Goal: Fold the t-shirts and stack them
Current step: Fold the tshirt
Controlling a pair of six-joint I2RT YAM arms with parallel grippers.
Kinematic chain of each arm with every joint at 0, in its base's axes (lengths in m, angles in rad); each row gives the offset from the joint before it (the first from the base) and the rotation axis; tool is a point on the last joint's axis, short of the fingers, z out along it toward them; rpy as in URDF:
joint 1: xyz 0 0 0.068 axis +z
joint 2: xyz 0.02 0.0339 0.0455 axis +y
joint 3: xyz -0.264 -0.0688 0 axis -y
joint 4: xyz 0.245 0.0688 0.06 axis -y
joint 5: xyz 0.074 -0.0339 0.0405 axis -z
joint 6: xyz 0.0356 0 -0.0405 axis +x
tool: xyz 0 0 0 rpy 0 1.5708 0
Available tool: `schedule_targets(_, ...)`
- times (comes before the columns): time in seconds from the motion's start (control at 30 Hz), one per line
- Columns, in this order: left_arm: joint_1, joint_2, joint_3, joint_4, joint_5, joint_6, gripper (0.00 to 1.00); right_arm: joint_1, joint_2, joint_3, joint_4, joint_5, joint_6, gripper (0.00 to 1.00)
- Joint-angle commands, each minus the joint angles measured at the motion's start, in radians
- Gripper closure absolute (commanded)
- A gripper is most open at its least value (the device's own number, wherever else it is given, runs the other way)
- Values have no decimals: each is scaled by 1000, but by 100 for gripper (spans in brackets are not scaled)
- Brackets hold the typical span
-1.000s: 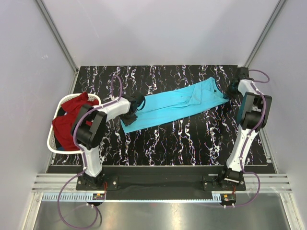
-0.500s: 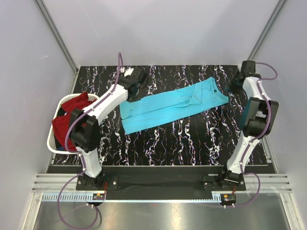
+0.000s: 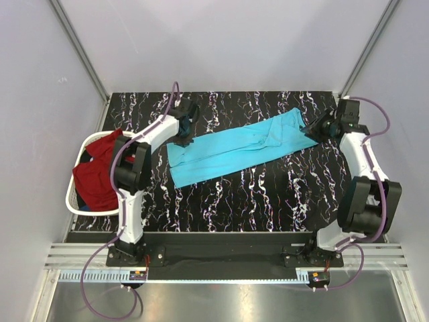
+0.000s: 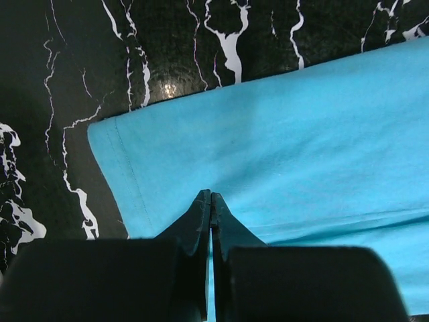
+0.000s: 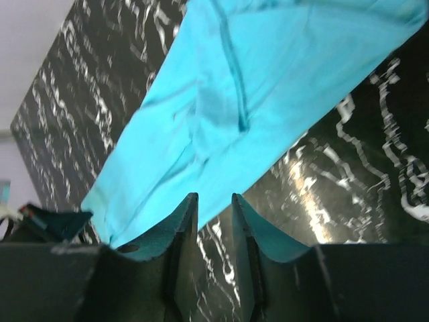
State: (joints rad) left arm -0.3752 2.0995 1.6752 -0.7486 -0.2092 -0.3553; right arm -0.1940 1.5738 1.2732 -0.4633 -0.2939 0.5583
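Note:
The turquoise t-shirt (image 3: 234, 149) lies folded into a long band across the black marbled table (image 3: 255, 194). My left gripper (image 3: 181, 131) hangs over the band's back left corner. In the left wrist view its tips (image 4: 211, 195) are shut together above the flat turquoise cloth (image 4: 301, 147), with no cloth pinched up. My right gripper (image 3: 315, 129) hangs above the band's right end. In the right wrist view its jaws (image 5: 214, 196) stand a little apart with nothing between them, just off the edge of the shirt (image 5: 255, 80). The dark red t-shirt (image 3: 97, 176) lies bunched in the basket.
A white laundry basket (image 3: 70, 194) stands at the table's left edge beside the left arm. Grey walls close in the table at the back and sides. Bare marbled table shows in front of the shirt.
My left gripper has swung from the shirt's near left end to its back left corner and shut. My right gripper has risen from the shirt's right end, its jaws wider apart.

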Motion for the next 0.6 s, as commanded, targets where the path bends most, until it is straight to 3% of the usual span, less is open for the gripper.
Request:
schedule_targets(0.0,-7,-1,-35,49,-4,13,100,28,-86,-66,69,-80,25,66)
schedule_targets(0.1,-8,-7,-159,75,-48,-40,100,41,-142,-138,84,-99,45,66)
schedule_targets(0.33,-39,-182,-399,141,-29,-114,100,53,-271,-276,118,-56,110,62)
schedule_targets(0.47,-102,-315,-538,167,-59,-152,100,50,-249,-285,129,48,104,55)
schedule_targets(0.57,-146,-400,-661,184,-55,-195,100,15,-162,-258,169,35,77,54)
